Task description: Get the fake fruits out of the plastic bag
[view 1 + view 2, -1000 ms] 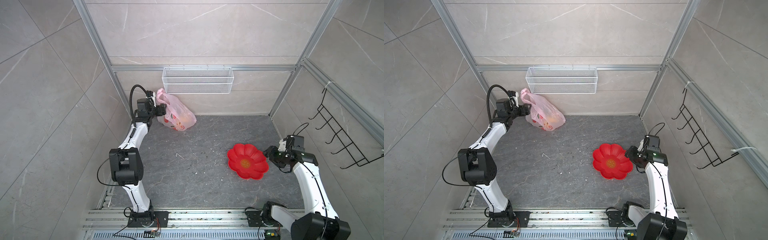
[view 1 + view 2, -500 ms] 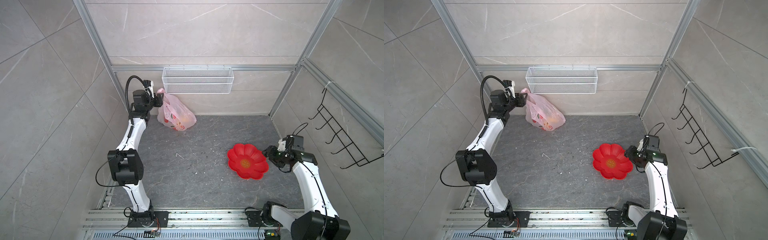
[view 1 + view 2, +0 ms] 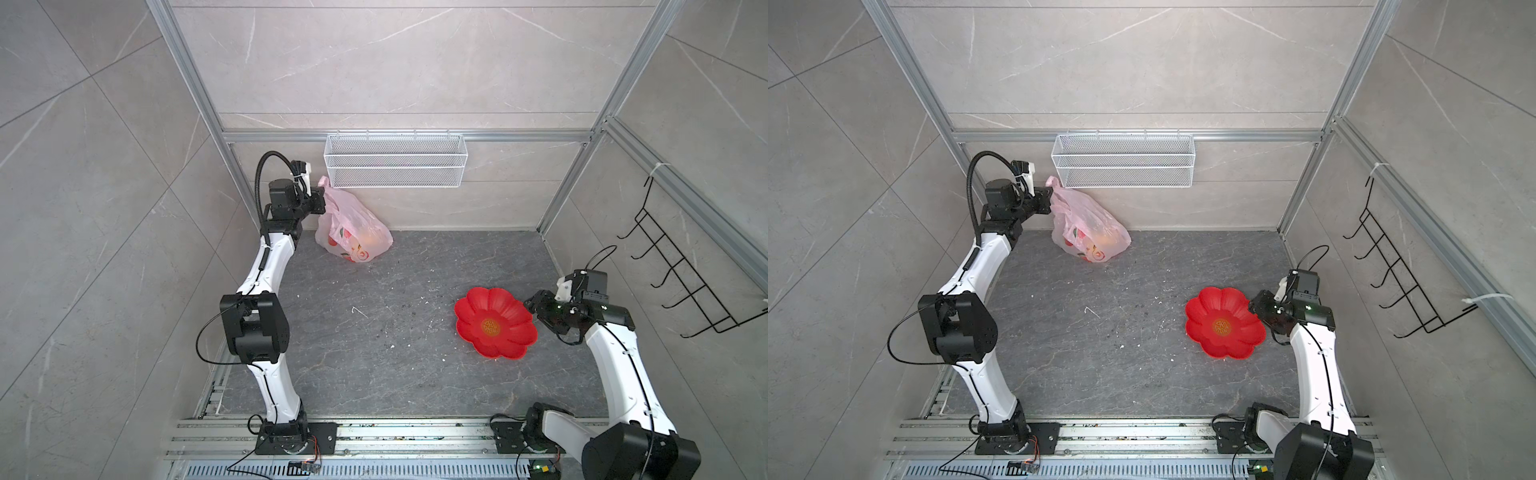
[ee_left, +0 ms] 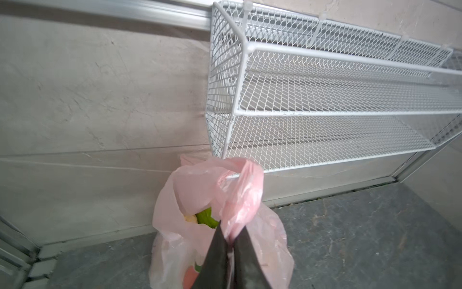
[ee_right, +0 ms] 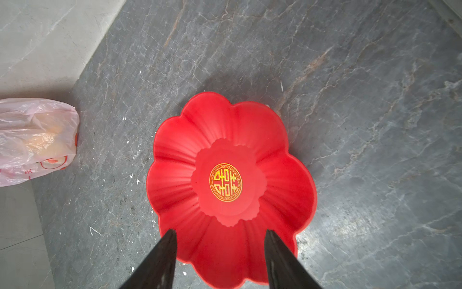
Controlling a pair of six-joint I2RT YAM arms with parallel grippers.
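Pinching a handle (image 4: 243, 190) of the thin pale-pink plastic bag (image 4: 271, 239) in our left gripper (image 4: 231, 240), we hold its mouth up to bare the fake fruits (image 4: 205, 217) just below, right gripper (image 5: 220, 232) hanging spread.

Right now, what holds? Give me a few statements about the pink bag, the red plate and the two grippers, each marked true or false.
1. The left gripper is shut on a handle of the plastic bag. True.
2. A fruit lies in the red flower-shaped plate. False: nothing lies in it.
3. The right gripper is open and holds nothing. True.
4. The bag sits inside the white mesh basket. False: it rests on the grey tabletop, below the basket's end.
5. The bag has been emptied. False: a green fake fruit shows in its mouth.
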